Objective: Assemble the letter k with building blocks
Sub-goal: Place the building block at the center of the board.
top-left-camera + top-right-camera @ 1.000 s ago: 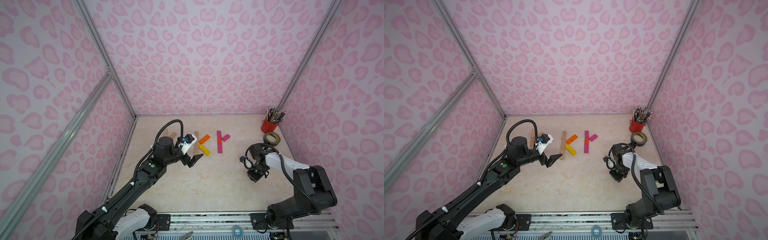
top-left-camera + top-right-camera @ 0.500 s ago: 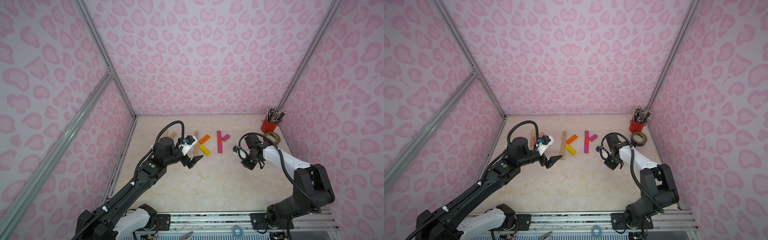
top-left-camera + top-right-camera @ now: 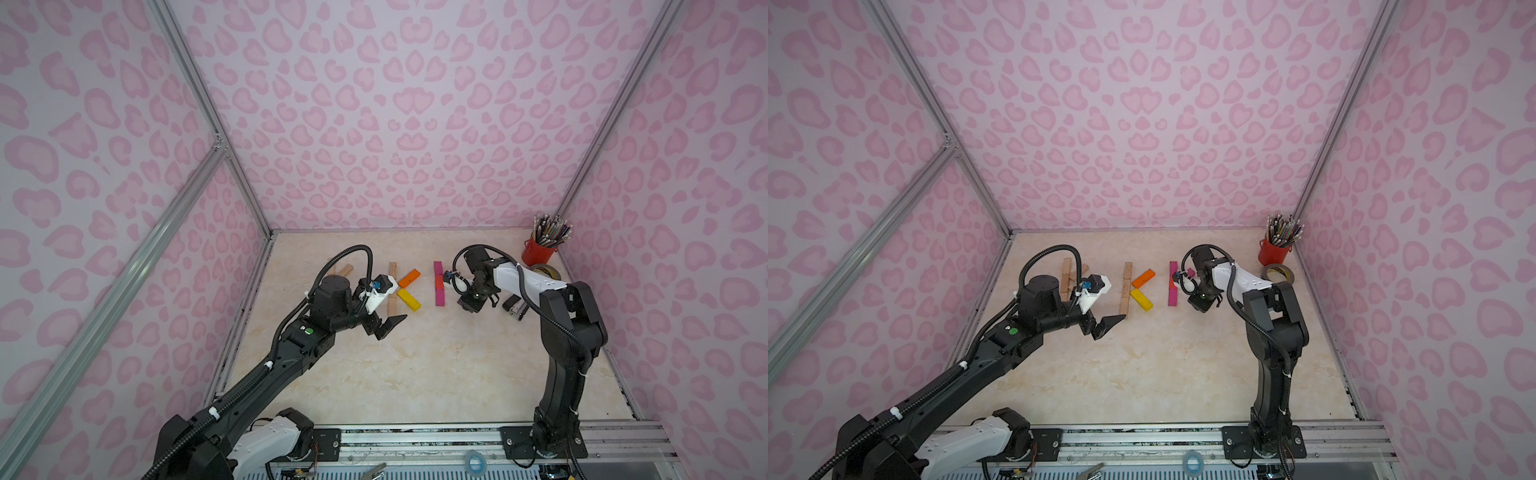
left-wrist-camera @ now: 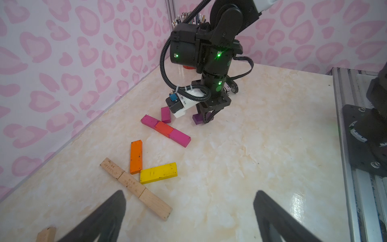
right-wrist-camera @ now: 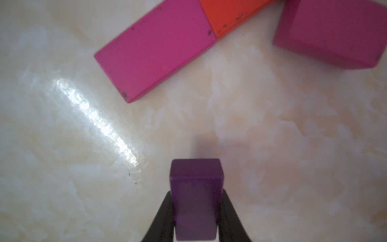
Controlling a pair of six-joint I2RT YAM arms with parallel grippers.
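The right gripper (image 5: 196,193) is nearly closed, pinching a small purple block (image 5: 195,180) by its two long sides, with the block's end sticking out past the black fingertips. The block is a dark, matte violet and hangs about level close over the glossy cream table (image 3: 415,365); whether it touches the surface cannot be told. Just beside it lies a row of three blocks (image 4: 164,128), magenta, red and magenta, set end to end, with a short magenta block (image 4: 165,114) slanting off the row's far part. Nearer the left edge, a plain wood row (image 4: 134,186) has an orange block (image 4: 136,157) and a yellow block (image 4: 158,172) branching from its middle like a K. All of these lie in the far half of the table. The right arm (image 3: 557,316) rises from the near edge, bends sharply at the elbow and reaches inward, its wrist pointing straight down. The left gripper (image 3: 386,326) is spread wide and empty, hovering above the table by the near end of the plain wood row. The left arm (image 3: 291,357) stretches out from the near edge. A red cup (image 3: 539,251) of pencils and a tape roll (image 3: 546,272) sit in the far right corner.
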